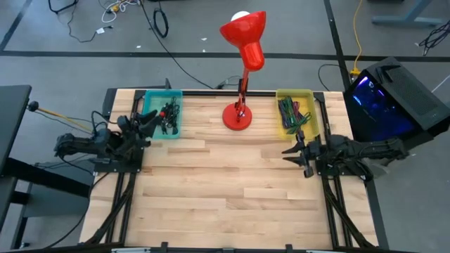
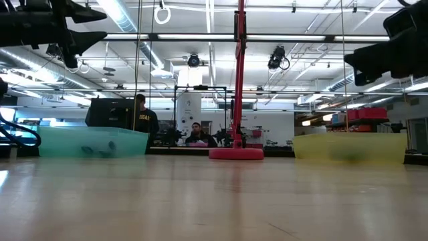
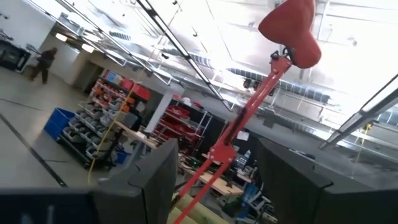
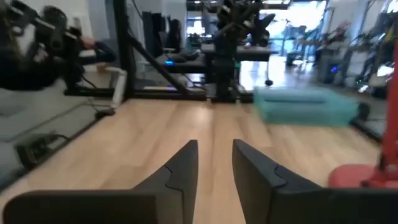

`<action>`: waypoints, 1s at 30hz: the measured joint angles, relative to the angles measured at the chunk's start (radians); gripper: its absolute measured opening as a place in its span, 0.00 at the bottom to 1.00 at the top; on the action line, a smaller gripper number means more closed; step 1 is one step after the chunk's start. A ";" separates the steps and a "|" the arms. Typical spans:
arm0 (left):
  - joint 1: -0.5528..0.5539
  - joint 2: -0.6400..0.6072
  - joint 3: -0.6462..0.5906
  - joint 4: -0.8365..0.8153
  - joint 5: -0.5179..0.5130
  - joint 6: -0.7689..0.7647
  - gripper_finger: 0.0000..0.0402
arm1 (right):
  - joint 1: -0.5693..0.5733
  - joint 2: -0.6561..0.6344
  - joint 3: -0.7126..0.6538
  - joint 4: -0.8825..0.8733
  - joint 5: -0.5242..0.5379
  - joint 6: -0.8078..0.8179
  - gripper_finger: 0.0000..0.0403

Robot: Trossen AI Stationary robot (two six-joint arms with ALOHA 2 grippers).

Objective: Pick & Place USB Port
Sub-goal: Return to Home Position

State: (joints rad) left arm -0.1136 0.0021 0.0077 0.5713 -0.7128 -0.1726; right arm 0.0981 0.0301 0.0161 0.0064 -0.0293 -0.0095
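Observation:
A teal bin [image 1: 163,112] at the table's far left holds small dark parts. A yellow bin [image 1: 295,112] at the far right holds green and red cables. I cannot make out which item is the USB port. My left gripper [image 1: 149,125] is open and empty, raised beside the teal bin's near left side. In the left wrist view [image 3: 214,193] it is tipped upward. My right gripper [image 1: 292,153] is mostly shut and empty, just on the near side of the yellow bin. In the right wrist view [image 4: 214,158] it points level across the table toward the left.
A red desk lamp [image 1: 242,70] stands with its base [image 1: 237,117] between the two bins at the far middle. The wooden tabletop [image 1: 225,190] stretches from the bins to the near edge. People [image 2: 144,120] are in the room beyond the table.

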 joint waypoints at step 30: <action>0.098 -0.001 -0.001 -0.330 0.351 -0.045 0.55 | 0.000 0.024 0.000 0.000 0.021 -0.026 0.25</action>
State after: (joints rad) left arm -0.0151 0.0013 0.0071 0.2411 -0.3617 -0.2174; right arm 0.0978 0.0536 0.0166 0.0063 -0.0083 -0.0353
